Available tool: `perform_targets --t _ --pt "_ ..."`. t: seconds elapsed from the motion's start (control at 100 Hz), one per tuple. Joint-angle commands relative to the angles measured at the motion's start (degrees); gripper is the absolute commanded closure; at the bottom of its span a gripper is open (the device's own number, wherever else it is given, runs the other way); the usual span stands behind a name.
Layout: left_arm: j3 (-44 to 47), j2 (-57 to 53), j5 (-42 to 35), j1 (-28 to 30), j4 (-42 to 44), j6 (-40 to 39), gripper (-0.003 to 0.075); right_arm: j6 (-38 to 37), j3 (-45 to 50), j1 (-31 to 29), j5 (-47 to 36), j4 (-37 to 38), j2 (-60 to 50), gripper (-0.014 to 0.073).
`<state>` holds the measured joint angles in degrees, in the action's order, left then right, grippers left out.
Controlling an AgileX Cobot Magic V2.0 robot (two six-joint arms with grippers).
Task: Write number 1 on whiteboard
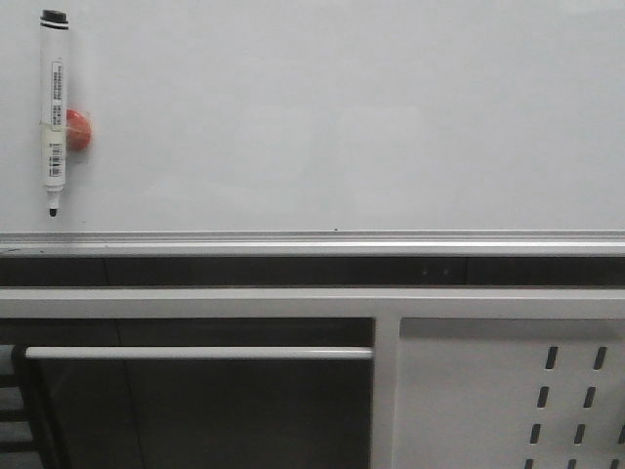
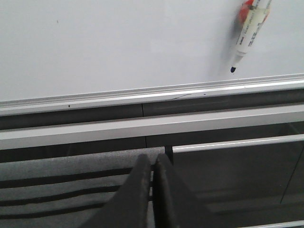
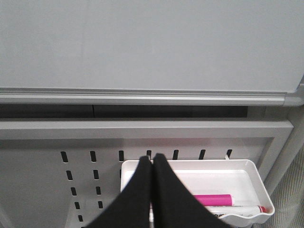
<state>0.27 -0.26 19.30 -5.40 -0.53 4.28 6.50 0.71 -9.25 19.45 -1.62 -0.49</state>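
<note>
Nearby, marker pen (image 1: 55, 109) against whiteboard (image 1: 342, 117).

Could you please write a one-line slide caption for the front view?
Blank whiteboard with a marker pen hanging tip-down beside a red magnet, no stroke drawn.

Only the fingers of the two grippers show anything of the robot's body, each seen from its own wrist camera; the front view shows none of it. The left gripper (image 2: 153, 190) has two dark charcoal fingers (image 2: 135, 199) with a matte, faintly grainy surface, broad at the base and narrowing toward rounded tips, the inner edges catching a slightly lighter grey. The right gripper (image 3: 152, 190) looks blacker and smoother, its two fingers (image 3: 171, 199) likewise wedge-shaped with softly rounded tips and a thin pale seam between them. No cables, screws or markings can be made out on either pair.
</note>
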Motion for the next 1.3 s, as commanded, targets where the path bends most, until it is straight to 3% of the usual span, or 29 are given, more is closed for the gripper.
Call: perform_targets --t 0.0,0.42,0.59,0.67,0.81,0.99,1.12,1.29 --pt "1.27 -1.7 -2.86 -0.21 0.03 -0.01 0.0739 0.12 1.61 -0.19 -1.25 -0.34 -1.16 0.0665" --pt "1.27 -1.7 -2.86 -0.21 0.15 -0.01 0.0739 0.12 1.61 -0.19 -1.25 -0.34 -1.16 0.0665" --pt "1.27 -1.7 -2.97 -0.21 9.45 -0.01 0.0739 0.12 1.61 -0.19 -1.83 0.44 -1.16 0.0665" --pt "1.27 -1.7 -3.78 -0.21 11.95 -0.01 0.0739 0.12 1.61 -0.19 -7.3 -2.72 -1.16 0.0665" --pt "1.27 -1.7 -13.04 -0.21 12.91 -0.01 0.0739 0.12 1.61 -0.19 -18.74 -6.55 -1.16 0.0665" --pt "1.27 -1.7 -27.79 -0.21 13.19 -0.01 0.0739 0.12 1.61 -0.19 -23.22 -6.55 -1.16 0.0665" --pt "1.27 -1.7 -34.01 -0.21 13.19 -0.01 0.0739 0.12 1.61 -0.19 -31.86 -6.66 -1.16 0.0665" --pt "1.27 -1.7 -40.95 -0.21 13.19 -0.01 0.0739 0.12 1.61 -0.19 -31.59 -6.79 -1.16 0.0665"
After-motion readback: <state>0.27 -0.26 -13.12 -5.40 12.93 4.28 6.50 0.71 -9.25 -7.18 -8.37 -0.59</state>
